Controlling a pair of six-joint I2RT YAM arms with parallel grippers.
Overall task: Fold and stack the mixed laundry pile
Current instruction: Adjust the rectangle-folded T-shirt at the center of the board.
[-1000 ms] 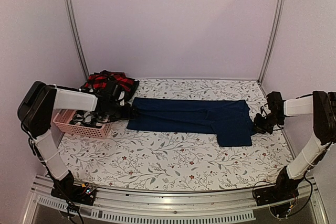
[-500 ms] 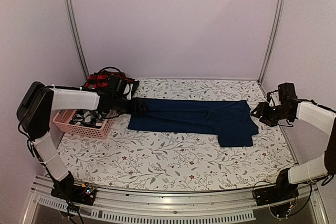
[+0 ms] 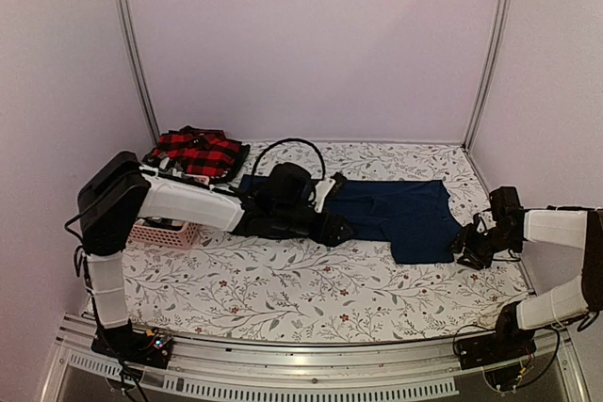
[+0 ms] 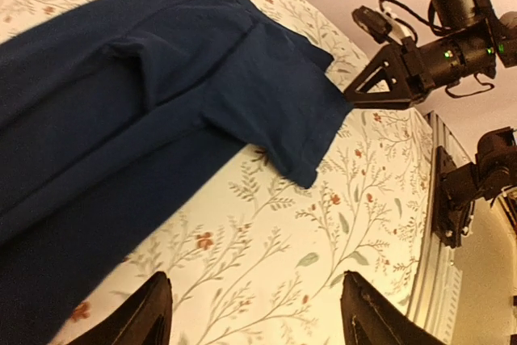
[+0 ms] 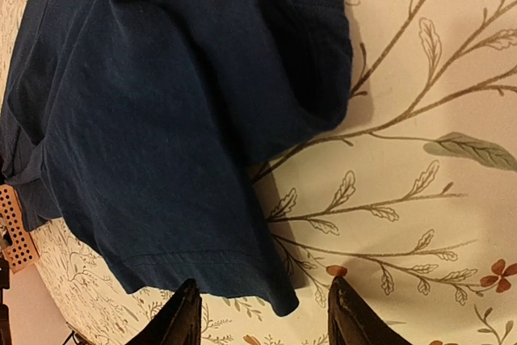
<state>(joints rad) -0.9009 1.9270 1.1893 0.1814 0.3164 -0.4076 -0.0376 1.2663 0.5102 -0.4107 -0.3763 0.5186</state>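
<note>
The navy blue trousers (image 3: 396,214) lie flat across the back middle of the floral table. They also show in the left wrist view (image 4: 121,119) and the right wrist view (image 5: 161,119). My left gripper (image 3: 339,230) is open and empty over bare cloth, just off the trousers' near edge (image 4: 258,321). My right gripper (image 3: 466,247) is open, low at the trousers' right near corner; the hem corner lies between its fingertips (image 5: 266,321). The red-and-black plaid piece (image 3: 196,151) sits at the back left. The checked shirt and the lettered black garment are hidden.
The pink slotted basket (image 3: 155,231) stands at the left, mostly behind my left arm. Metal frame posts (image 3: 132,54) rise at the back corners. A metal rail (image 3: 301,364) runs along the table's near edge.
My left arm swept right from the trousers' left end by the basket to their middle near edge. My right gripper moved from beside the trousers' far right end to the near right corner.
</note>
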